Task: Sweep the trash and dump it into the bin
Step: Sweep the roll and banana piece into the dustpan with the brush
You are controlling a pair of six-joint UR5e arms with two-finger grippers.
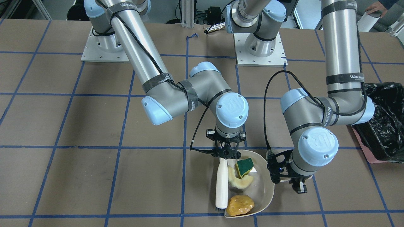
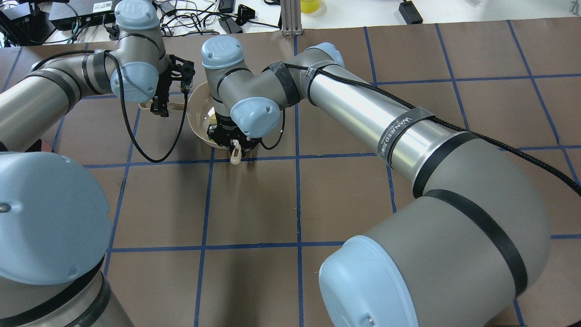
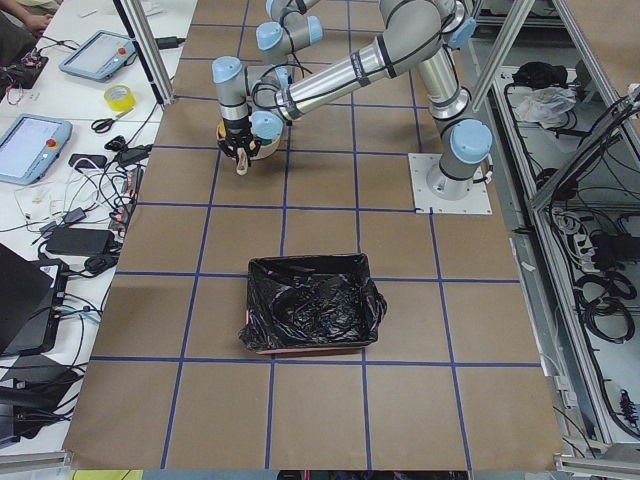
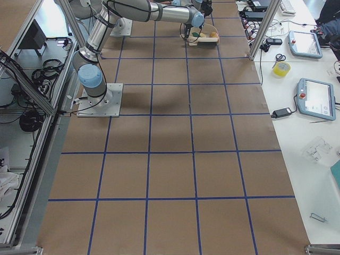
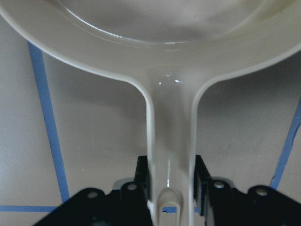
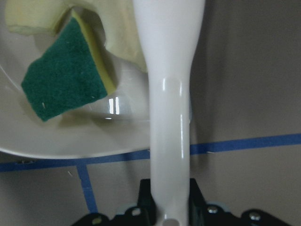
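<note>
The beige dustpan (image 1: 263, 186) lies on the table and holds all three pieces of trash: the green-and-yellow sponge piece (image 1: 244, 167), the pale fruit slice (image 1: 240, 182) and the yellow-brown lump (image 1: 240, 205). My left gripper (image 1: 298, 186) is shut on the dustpan handle (image 5: 170, 155). My right gripper (image 1: 225, 154) is shut on the white brush (image 1: 222, 186), which lies along the dustpan's edge with its bristles beside the lump. The right wrist view shows the brush handle (image 6: 169, 117), the sponge (image 6: 66, 80) and the slice (image 6: 117, 33). The bin (image 1: 361, 142) stands to my left.
The pink-sided bin with its black bag (image 3: 310, 315) sits about two grid squares from the dustpan (image 3: 250, 148) along the table. Blue tape lines cross the brown table. Both arm bases stand on white plates (image 1: 260, 47). Cables and devices lie past the table's far edge.
</note>
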